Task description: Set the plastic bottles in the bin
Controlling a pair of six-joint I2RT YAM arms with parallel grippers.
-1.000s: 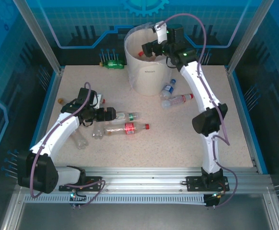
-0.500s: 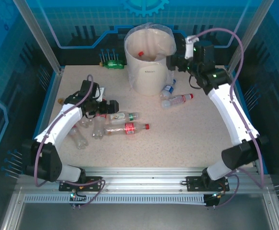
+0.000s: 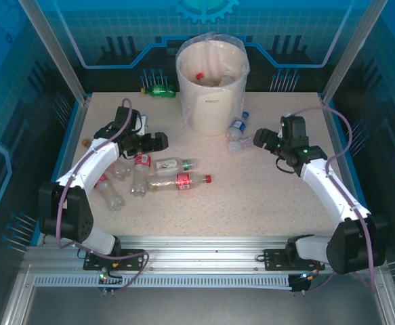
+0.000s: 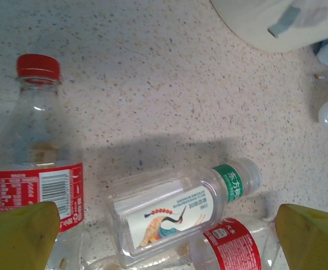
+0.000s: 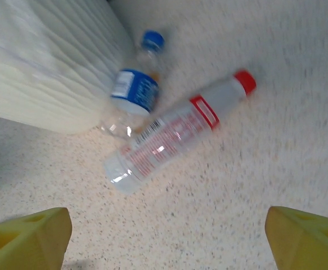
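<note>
Speckled tabletop (image 3: 265,203); right pincer (image 3: 257,141) well above it, downward-tilted

lying slantwise on the speckled table (image 5: 276,146): clear red-capped bottle (image 5: 175,132), cap toward upper right. just beside it, blue-capped bottle (image 5: 134,93), close against the off-white bin (image 5: 45,67). right gripper (image 5: 164,244) spread wide, yellow fingertips (image 5: 26,242) at bottom corners.

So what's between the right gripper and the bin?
Two bottles, in the right wrist view: a blue-capped bottle by the bin, a red-capped bottle nearer the gripper.
</note>
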